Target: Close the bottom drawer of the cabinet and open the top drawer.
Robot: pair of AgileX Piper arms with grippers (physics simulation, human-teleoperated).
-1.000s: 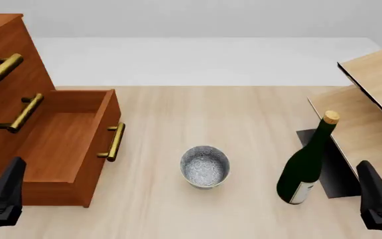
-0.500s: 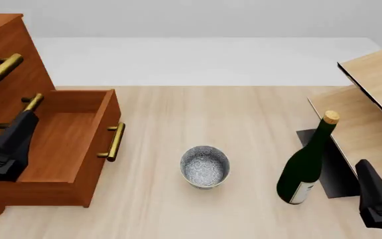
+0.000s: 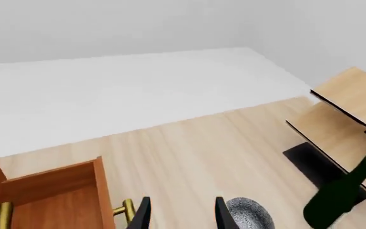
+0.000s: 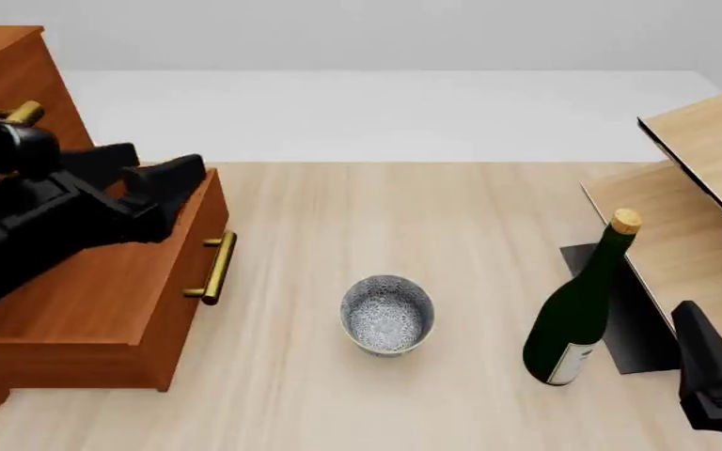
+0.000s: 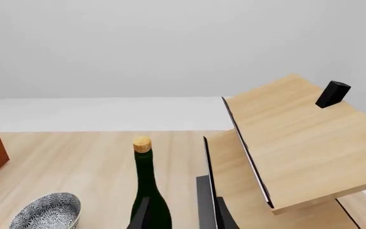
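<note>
The cabinet [image 4: 10, 66] stands at the far left. Its bottom drawer [image 4: 110, 319] is pulled out, with its brass handle [image 4: 218, 268] facing the table's middle. Only the tip of the top drawer's handle [image 4: 25, 112] shows behind my left arm; the middle drawer's handle is hidden. My left gripper [image 4: 166, 162] is open and empty above the open drawer's far right corner. In the left wrist view [image 3: 179, 217] the drawer corner [image 3: 55, 188] lies below it. My right gripper [image 4: 713, 376] is open and empty at the front right, also seen in the right wrist view [image 5: 179, 219].
A speckled bowl [image 4: 387, 315] sits mid-table. A green wine bottle [image 4: 577, 310] stands right of it, just ahead of my right gripper. A pale plywood structure [image 4: 699, 225] with a black base fills the right side.
My left arm has risen from the front left corner and swung forward over the open bottom drawer. The right arm has barely moved. The drawers have not moved.
</note>
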